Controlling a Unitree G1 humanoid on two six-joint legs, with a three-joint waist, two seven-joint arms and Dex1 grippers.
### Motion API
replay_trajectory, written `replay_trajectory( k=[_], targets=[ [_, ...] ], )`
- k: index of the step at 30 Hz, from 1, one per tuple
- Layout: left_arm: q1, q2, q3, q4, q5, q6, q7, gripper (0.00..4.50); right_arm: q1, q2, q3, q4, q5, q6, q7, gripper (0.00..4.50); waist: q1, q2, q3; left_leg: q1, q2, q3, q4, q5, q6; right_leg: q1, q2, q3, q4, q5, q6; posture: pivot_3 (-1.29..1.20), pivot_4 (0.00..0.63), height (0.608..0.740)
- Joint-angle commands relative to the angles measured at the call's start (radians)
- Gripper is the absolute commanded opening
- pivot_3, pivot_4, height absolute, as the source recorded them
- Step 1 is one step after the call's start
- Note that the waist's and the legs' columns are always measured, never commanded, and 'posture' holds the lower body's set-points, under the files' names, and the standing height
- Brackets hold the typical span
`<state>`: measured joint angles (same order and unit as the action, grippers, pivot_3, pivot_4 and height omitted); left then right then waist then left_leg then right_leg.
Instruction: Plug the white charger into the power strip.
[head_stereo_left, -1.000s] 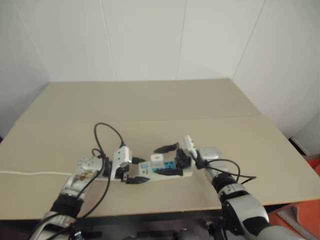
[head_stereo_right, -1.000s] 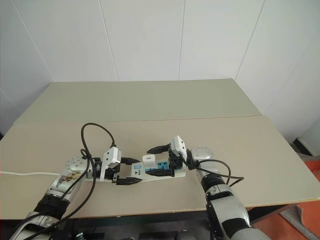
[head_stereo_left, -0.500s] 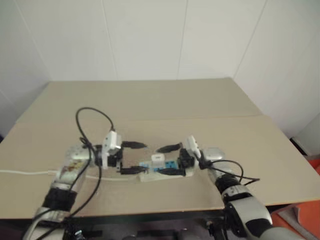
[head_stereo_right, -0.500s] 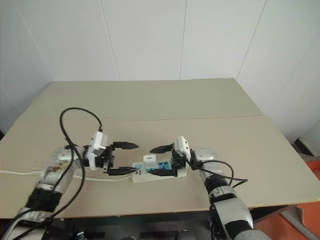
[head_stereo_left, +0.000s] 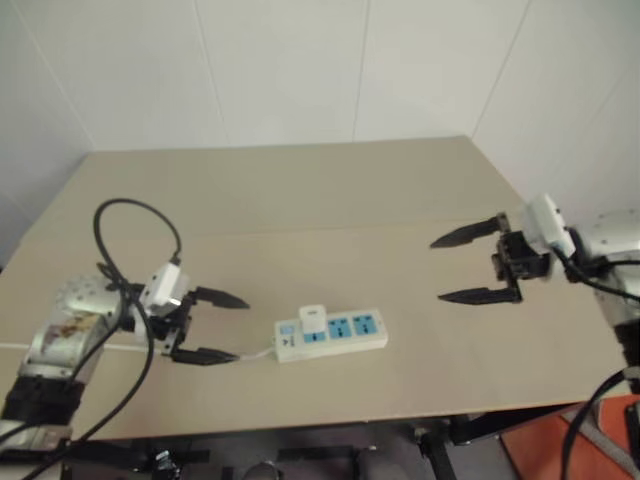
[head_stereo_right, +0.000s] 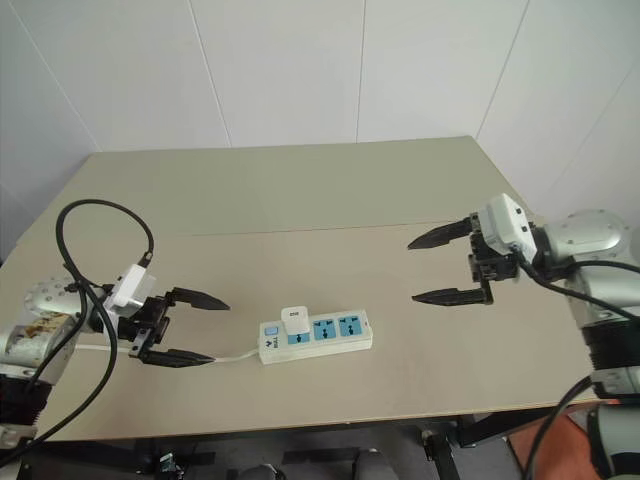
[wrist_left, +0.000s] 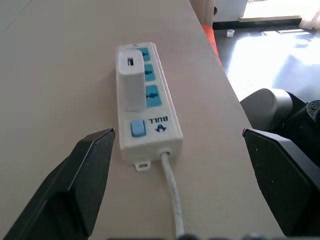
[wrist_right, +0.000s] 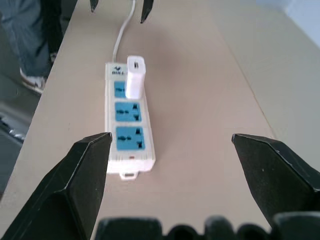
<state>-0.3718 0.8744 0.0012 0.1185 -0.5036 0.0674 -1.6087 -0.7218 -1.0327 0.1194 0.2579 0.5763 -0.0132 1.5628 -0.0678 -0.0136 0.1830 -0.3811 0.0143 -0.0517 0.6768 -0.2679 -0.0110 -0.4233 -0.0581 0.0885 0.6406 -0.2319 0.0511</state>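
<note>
Beige tabletop (head_stereo_right: 300, 190), white walls behind; long white power strip with blue sockets (head_stereo_right: 316, 335) near front edge; small white cube charger (head_stereo_right: 294, 320) seated upright in socket nearest switch; plugging looks done; left gripper (head_stereo_right: 185, 327) just beside cord end, fingers wide, empty; right gripper (head_stereo_right: 440, 266) well apart, wide, empty.

The left end effector (head_stereo_right: 178, 327) points toward the robot's right, its two black fingers spread wide and empty. The right end effector (head_stereo_right: 440, 266) sits higher, points toward the left, fingers equally wide, holding nothing.
</note>
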Motion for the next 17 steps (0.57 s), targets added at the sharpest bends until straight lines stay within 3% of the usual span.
replay_trajectory(
  k=[1,17],
  targets=[
    [0.016,-0.025,0.012,-0.047,-0.011,-0.007,0.009,4.46,0.045,-0.049,0.018,-0.05,0.019,0.024,0.052,4.5,0.001,-0.001,0.001,0.0,0.0,0.0,0.001,0.0,0.0,0.0,0.0,0.0,0.0,0.0,0.0,0.0,0.15,0.74],
    [-0.028,-0.084,-0.008,0.004,0.059,-0.042,0.036,4.46,0.169,-0.07,-0.056,-0.089,-0.05,0.117,0.02,4.5,0.021,-0.002,0.002,-0.002,0.0,0.0,0.002,0.0,0.001,-0.001,0.0,0.0,0.001,0.0,0.0,0.0,0.15,0.74]
  ],
)
